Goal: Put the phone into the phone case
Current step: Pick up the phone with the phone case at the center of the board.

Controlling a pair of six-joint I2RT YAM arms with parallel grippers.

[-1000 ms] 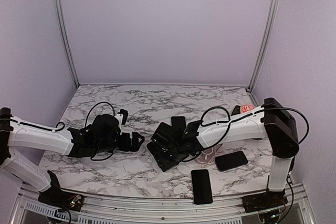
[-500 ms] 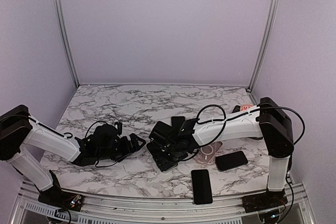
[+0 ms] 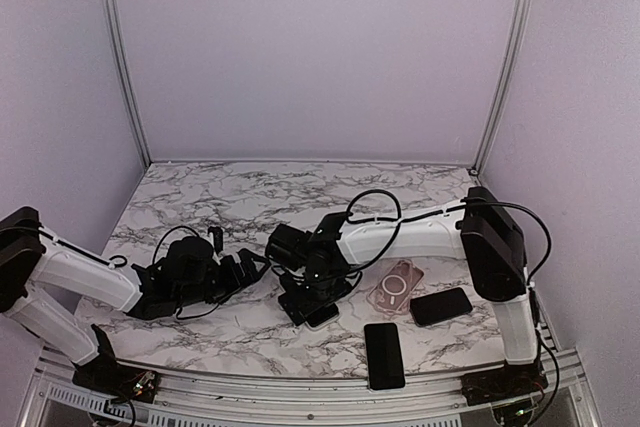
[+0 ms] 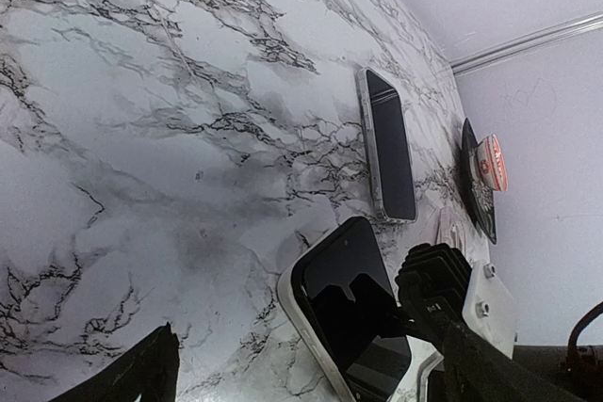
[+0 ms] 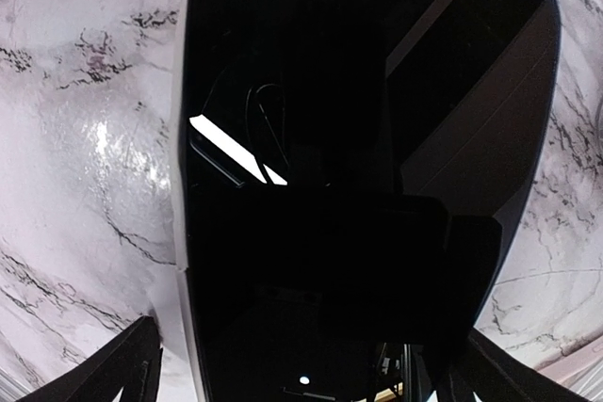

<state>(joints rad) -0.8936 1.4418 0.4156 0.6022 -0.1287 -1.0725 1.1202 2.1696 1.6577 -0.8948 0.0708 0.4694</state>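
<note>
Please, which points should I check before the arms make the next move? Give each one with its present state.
1. Right gripper open above the phone: ok.
2. Left gripper open, apart from the phone: ok.
3. Phone flat on the marble table, screen up: ok.
4. Phone fully seated in a case: cannot tell; only a pale rim shows at its edge.
5. Clear ringed case lying uncovered beside the right gripper: ok.
6. Two spare black phones lying apart from both grippers: ok.
</note>
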